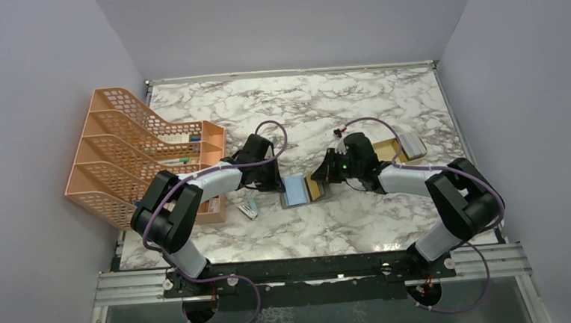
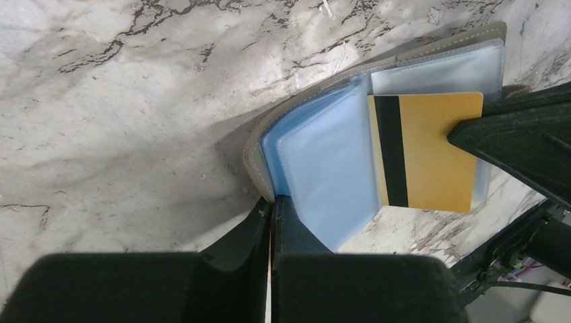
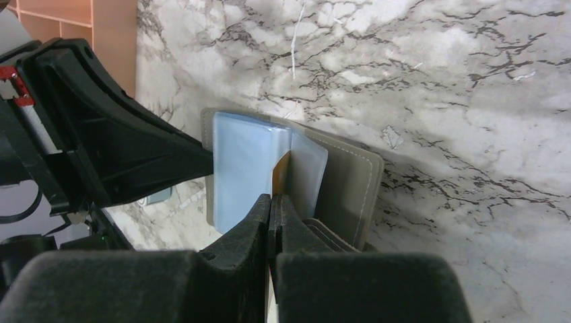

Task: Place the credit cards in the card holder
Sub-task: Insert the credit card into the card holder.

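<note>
Insertion step: right tool (image 3: 275, 202) clamped on gold credit card (image 2: 424, 151) over open card holder (image 2: 323, 175) mid-counter (image 1: 354, 105); left tool (image 2: 272, 202) pinches holder edge. Next: straight push into sleeve, holder kept pinned.

High rear overview, close wrist views share card holder (image 2: 323, 175)

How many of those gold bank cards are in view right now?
1. The gold card is pinched in the right gripper, lying over the open card holder at mid-table. More may be hidden in its pockets or behind the arms.
</note>
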Controlling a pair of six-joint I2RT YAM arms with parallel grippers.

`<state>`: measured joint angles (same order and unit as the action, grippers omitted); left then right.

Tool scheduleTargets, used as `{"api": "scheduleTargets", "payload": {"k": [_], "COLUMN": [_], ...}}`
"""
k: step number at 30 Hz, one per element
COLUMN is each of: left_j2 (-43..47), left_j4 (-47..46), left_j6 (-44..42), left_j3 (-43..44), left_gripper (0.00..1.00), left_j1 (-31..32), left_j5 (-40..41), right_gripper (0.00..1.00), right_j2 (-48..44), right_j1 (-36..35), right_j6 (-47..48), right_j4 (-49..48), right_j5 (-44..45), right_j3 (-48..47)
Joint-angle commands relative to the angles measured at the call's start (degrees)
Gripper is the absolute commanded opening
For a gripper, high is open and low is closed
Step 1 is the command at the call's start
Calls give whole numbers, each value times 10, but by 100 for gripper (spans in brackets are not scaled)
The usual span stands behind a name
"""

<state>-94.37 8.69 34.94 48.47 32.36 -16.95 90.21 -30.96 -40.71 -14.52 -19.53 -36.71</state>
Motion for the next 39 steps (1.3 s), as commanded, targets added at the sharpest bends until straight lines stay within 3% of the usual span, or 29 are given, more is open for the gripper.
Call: {"api": "scheduleTargets", "payload": {"k": [1,11,21,27,39], "left_j2": [-14,-18,-20,-21,-9], "left_j4": [2,1,5,5,-15], "left_j6": [-16,-21,-23,-20,9], "left_j3": [14,12,14,12,-13], "left_gripper": [0,0,0,0,0], "left_j1": [4,5,5,5,5], "left_j5": [18,11,14,10,-2], "right_gripper": [1,1,1,1,1], "right_j2": [-22,-52,19,50,63], "right_j1": [-4,-4,-1,1,11], "right_j6": [16,2,31,11,-74], "right_j4": [38,48,41,-8,-90], "right_j5": [-72,-55,-17,-54,-42], "right_j3": [-15,-12,-34,-26,23]}}
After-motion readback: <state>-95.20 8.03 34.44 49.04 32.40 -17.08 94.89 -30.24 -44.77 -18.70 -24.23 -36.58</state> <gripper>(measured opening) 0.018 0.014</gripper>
